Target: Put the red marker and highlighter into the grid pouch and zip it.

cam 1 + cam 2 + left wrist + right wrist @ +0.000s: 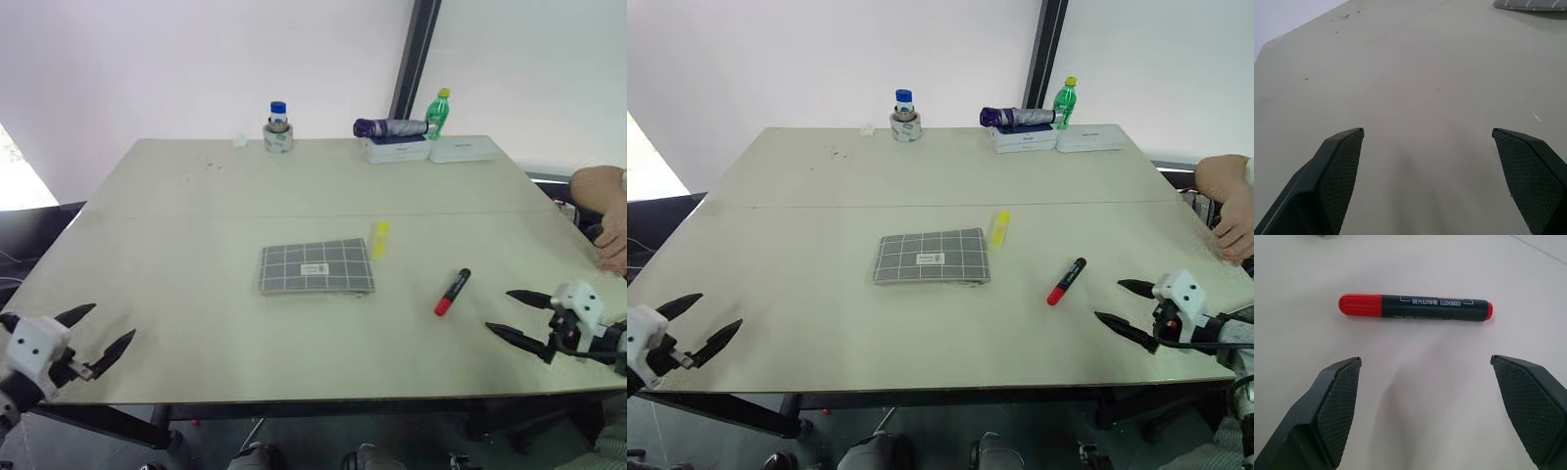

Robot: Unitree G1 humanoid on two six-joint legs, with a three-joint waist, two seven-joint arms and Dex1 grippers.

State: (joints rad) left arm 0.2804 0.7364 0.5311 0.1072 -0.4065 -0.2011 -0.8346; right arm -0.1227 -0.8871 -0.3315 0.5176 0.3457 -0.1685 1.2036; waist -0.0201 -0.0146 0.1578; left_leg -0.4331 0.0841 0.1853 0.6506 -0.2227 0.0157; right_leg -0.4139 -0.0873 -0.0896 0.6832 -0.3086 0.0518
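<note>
The grid pouch (316, 267) lies flat mid-table, grey with white lines and a small white label. The yellow highlighter (379, 239) rests just off its far right corner. Right of both lies the red marker (453, 292), also seen close up as the red marker (1414, 307), black barrel and red cap. My right gripper (511, 314) hovers open a short way right of the marker, fingers pointing at it. My left gripper (104, 332) stands open at the table's near left corner, over bare tabletop, empty. A corner of the pouch (1531, 4) shows in the left wrist view.
At the table's far edge stand a blue-capped jar on a tape roll (278, 129), a folded purple umbrella (390, 127) on white boxes (429, 149), and a green bottle (438, 114). A person's arm and hand (609, 217) rest at the right edge.
</note>
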